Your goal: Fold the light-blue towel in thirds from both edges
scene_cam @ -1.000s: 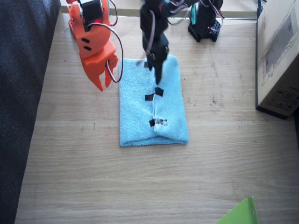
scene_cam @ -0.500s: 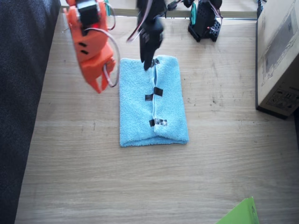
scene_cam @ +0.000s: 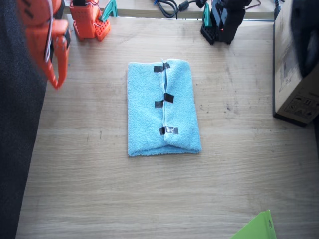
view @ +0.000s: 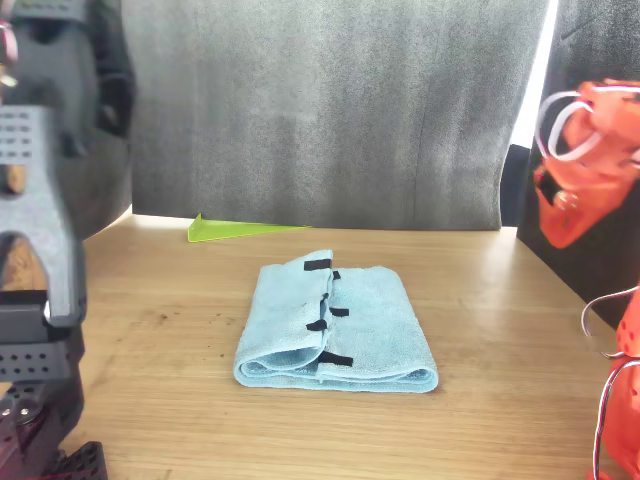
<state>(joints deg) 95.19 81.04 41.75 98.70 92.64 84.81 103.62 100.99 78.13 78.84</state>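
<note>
Lying folded in thirds mid-bench, the light-blue towel (scene_cam: 163,108) sits well apart from the right pincer (scene_cam: 55,59), empty, jaws' gap unclear.

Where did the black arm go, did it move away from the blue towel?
Yes. The left arm swung off the light-blue towel, which it hung over before, to beside the cardboard box.

Orange right arm (scene_cam: 42,30) raised aside, gripper (scene_cam: 57,82) pointing down, black left arm (scene_cam: 304,30) blurred, lifted away
</note>
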